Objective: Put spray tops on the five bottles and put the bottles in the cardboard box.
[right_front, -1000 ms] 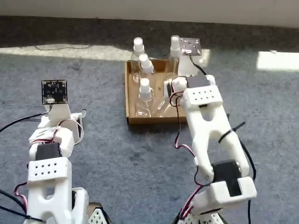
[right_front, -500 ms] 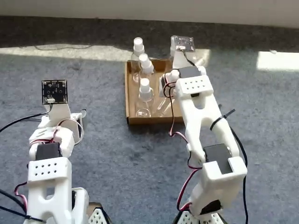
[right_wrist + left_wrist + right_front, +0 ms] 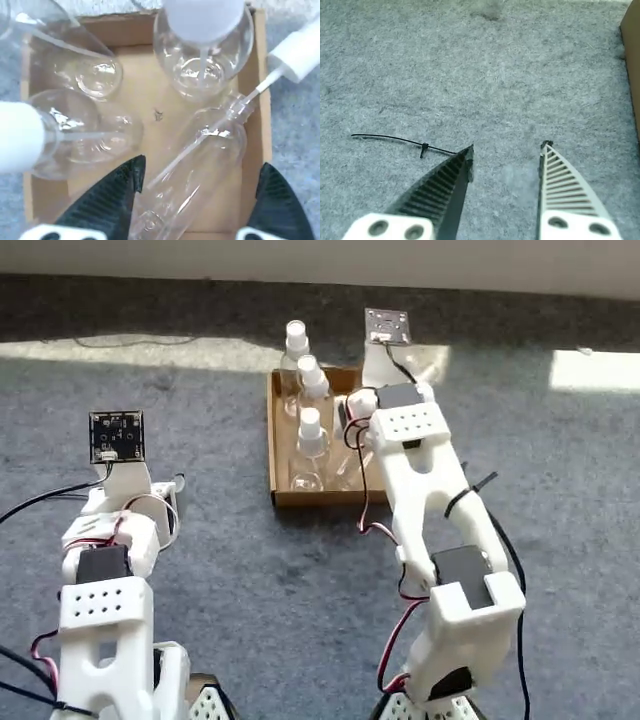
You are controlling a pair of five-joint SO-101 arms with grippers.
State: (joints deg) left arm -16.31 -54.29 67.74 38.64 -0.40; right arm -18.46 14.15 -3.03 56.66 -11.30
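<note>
The cardboard box point(image 3: 274, 440) lies on the carpet with several clear bottles in it. Three stand upright with white spray tops point(image 3: 311, 426). In the right wrist view a fourth upright bottle point(image 3: 200, 65) stands near the box wall point(image 3: 257, 100). A tilted bottle point(image 3: 210, 145) leans with its spray top point(image 3: 299, 54) over that wall. My right gripper point(image 3: 202, 164) is open just above the tilted bottle, its fingers apart on either side and not touching it. My left gripper point(image 3: 507, 148) is open over bare carpet, left of the box.
A black zip tie point(image 3: 405, 141) lies on the carpet by the left fingertips. One corner of the box point(image 3: 632, 50) shows in the left wrist view. The right arm point(image 3: 420, 470) covers the box's right side. Grey carpet lies all around.
The right arm has shifted left and farther over the box. The white spray top that showed beside its wrist camera is now hidden behind the arm. The left arm has stayed still.
</note>
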